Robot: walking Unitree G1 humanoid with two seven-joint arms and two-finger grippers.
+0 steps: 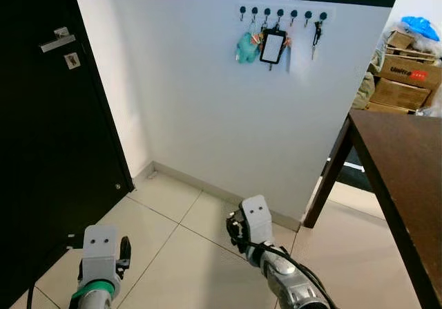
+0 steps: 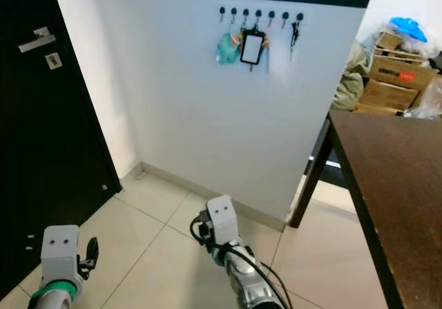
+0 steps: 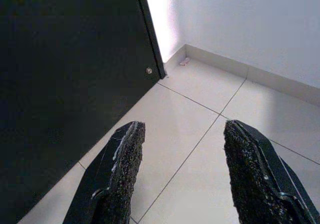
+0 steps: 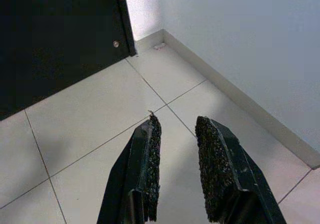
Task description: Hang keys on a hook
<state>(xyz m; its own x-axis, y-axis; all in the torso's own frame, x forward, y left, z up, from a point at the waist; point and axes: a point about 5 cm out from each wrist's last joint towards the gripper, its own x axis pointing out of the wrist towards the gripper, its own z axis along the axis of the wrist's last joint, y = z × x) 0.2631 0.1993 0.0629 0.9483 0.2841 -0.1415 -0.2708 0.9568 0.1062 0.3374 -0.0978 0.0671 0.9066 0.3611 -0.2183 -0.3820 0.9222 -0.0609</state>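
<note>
A row of small black hooks [image 1: 280, 12] runs high on the white wall. A bunch of dark keys [image 1: 316, 36] hangs from one of the rightmost hooks. A teal plush charm [image 1: 246, 48] and a black-framed card [image 1: 273, 46] hang from hooks further left. Both arms are held low over the tiled floor, far below the hooks. My left gripper [image 3: 183, 129] is open wide with nothing between its fingers. The fingers of my right gripper [image 4: 178, 120] stand a narrow gap apart, also holding nothing.
A black door [image 1: 48, 150] with a silver handle [image 1: 56, 41] stands on the left. A dark brown table [image 1: 407, 164] juts in on the right, with cardboard boxes [image 1: 407, 74] stacked behind it. Pale floor tiles [image 1: 173, 233] lie between door and table.
</note>
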